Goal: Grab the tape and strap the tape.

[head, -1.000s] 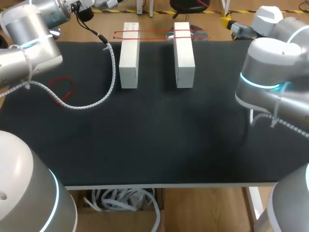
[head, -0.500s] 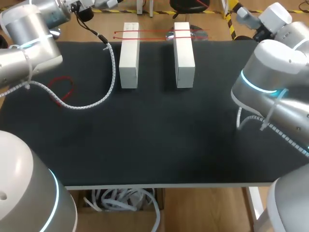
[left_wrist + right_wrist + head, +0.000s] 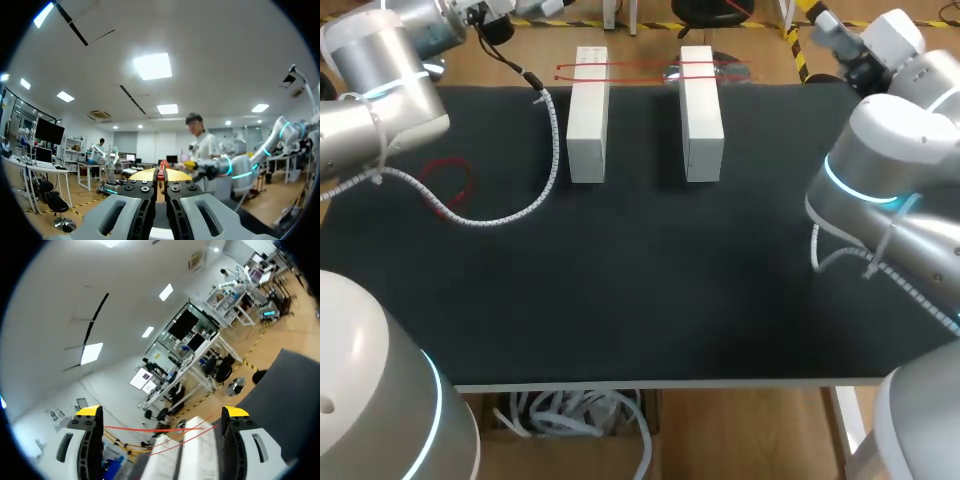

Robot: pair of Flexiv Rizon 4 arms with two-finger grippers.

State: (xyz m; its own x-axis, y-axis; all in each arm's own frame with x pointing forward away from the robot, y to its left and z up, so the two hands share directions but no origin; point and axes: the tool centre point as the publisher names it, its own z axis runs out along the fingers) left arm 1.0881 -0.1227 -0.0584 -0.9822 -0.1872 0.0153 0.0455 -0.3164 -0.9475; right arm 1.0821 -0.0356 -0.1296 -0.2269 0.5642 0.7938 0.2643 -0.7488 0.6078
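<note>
My right claw (image 3: 162,412) gapes, left claw (image 3: 161,175) pinched on a red strip (image 3: 161,166); thin red tape (image 3: 640,69) spans both blocks (image 3: 587,120)

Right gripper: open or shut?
Open. In its wrist view the right gripper shows its two yellow tips wide apart, with nothing gripped between them; the tape lies ahead, untouched.

A wide black table top (image 3: 640,300) has a thin white edge at the front. A long white block (image 3: 588,115) lies on it at the far side. A second long white block (image 3: 701,112) lies beside it, pointing the same way. They do not touch, and bare black table shows between them.
</note>
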